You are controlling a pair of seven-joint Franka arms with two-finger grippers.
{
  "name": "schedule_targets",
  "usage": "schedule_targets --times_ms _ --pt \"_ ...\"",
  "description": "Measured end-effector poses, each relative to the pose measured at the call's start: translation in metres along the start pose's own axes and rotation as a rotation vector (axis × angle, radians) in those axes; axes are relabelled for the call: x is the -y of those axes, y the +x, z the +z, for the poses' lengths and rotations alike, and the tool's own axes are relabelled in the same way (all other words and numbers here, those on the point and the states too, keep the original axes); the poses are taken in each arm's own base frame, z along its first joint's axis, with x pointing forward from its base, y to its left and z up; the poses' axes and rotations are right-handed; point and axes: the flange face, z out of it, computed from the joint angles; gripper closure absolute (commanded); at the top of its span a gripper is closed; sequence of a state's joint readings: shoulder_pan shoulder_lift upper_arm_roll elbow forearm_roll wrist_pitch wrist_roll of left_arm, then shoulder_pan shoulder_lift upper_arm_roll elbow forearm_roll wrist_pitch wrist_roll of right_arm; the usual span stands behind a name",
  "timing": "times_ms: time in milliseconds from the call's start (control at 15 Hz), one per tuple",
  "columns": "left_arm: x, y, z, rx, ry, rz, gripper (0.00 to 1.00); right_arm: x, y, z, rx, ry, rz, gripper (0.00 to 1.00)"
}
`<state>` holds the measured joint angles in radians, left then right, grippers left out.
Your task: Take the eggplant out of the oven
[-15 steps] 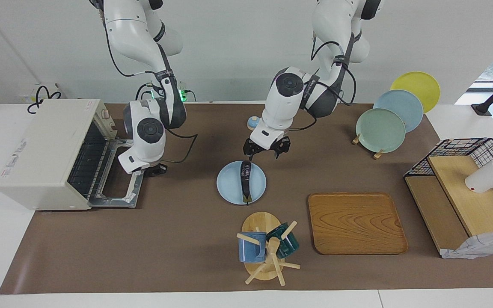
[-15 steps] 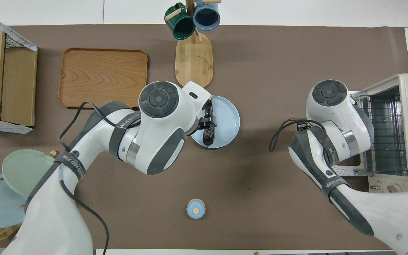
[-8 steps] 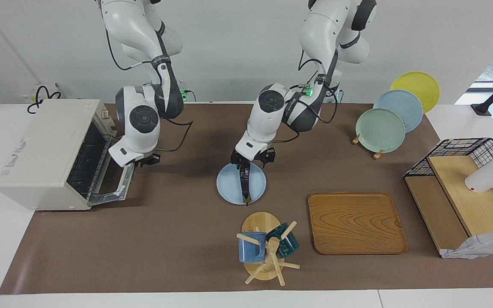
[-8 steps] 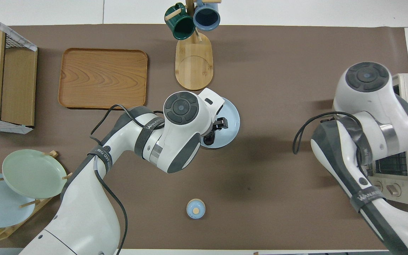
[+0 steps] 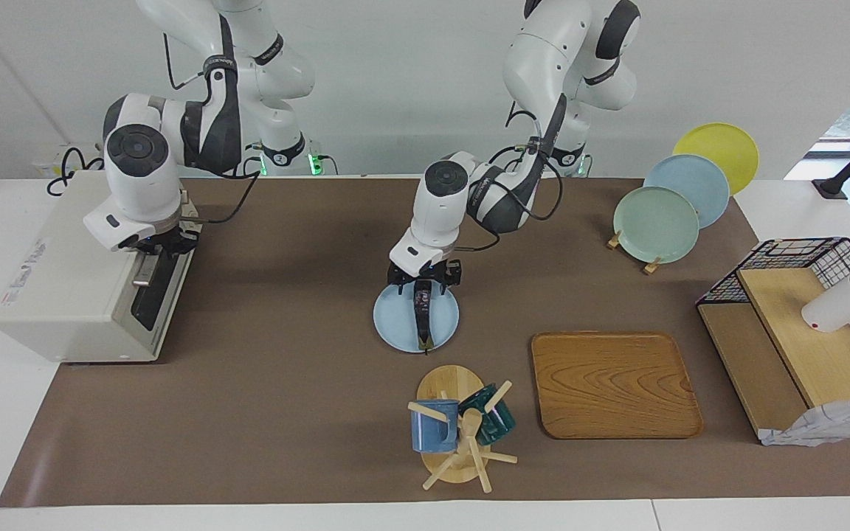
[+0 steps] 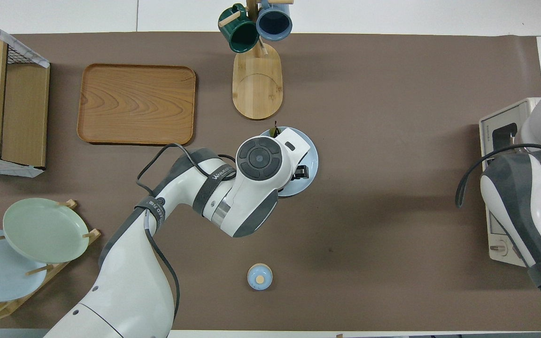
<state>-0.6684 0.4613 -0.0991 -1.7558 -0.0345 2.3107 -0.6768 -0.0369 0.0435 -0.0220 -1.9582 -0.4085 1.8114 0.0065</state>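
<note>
The eggplant (image 5: 420, 316) lies on a light blue plate (image 5: 394, 324) in the middle of the counter (image 5: 307, 383), already outside the oven (image 5: 74, 291), whose door looks closed. The left tool (image 5: 423, 279) is low at the eggplant's end nearer the robots; it is open, not gripping. The right tool (image 5: 161, 243) is at the oven's handle; its opening I cannot tell. The eggplant looks light, smooth and probably slippery, so a hold across its thicker middle seems safest.
</note>
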Motion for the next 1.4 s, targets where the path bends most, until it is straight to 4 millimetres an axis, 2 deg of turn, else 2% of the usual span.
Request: schedule_targets --times_ms 133,267,400,467,533,600,667,867,1000,1133,1400 --pt "0.002 -0.001 0.003 -0.005 0.001 0.022 0.00 -0.004 -0.004 -0.019 -0.029 0.041 0.012 0.53" --pt "0.002 0.000 0.003 -0.012 -0.002 0.037 0.05 -0.009 -0.011 -0.048 -0.056 0.116 0.041 0.51" --pt "0.002 0.001 0.002 -0.019 -0.005 0.043 0.10 -0.015 -0.018 -0.079 -0.083 0.175 0.062 0.40" --pt "0.002 0.001 0.002 -0.022 -0.003 0.050 0.14 -0.017 -0.020 -0.092 -0.096 0.204 0.070 0.30" --pt "0.001 0.001 0.002 -0.025 -0.002 0.053 0.22 -0.018 -0.023 -0.102 -0.106 0.233 0.077 0.20" --pt "0.001 0.001 0.002 -0.026 -0.002 0.055 0.32 -0.019 -0.025 -0.109 -0.110 0.257 0.081 0.05" --pt "0.000 0.000 0.002 -0.027 -0.002 0.059 0.45 -0.019 -0.029 -0.114 -0.111 0.277 0.084 0.00" --pt "-0.003 -0.002 0.002 -0.027 -0.003 0.065 1.00 -0.021 -0.044 -0.133 -0.127 0.316 0.089 0.00" --pt "-0.003 -0.002 0.002 -0.029 -0.004 0.065 1.00 -0.020 -0.055 -0.145 -0.136 0.323 0.085 0.00" --pt "-0.003 -0.001 0.002 -0.032 -0.005 0.065 1.00 -0.021 -0.059 -0.146 -0.134 0.324 0.087 0.00" --pt "0.001 0.013 -0.013 -0.061 -0.017 0.047 1.00 -0.019 -0.049 -0.136 -0.108 0.337 0.085 0.00"
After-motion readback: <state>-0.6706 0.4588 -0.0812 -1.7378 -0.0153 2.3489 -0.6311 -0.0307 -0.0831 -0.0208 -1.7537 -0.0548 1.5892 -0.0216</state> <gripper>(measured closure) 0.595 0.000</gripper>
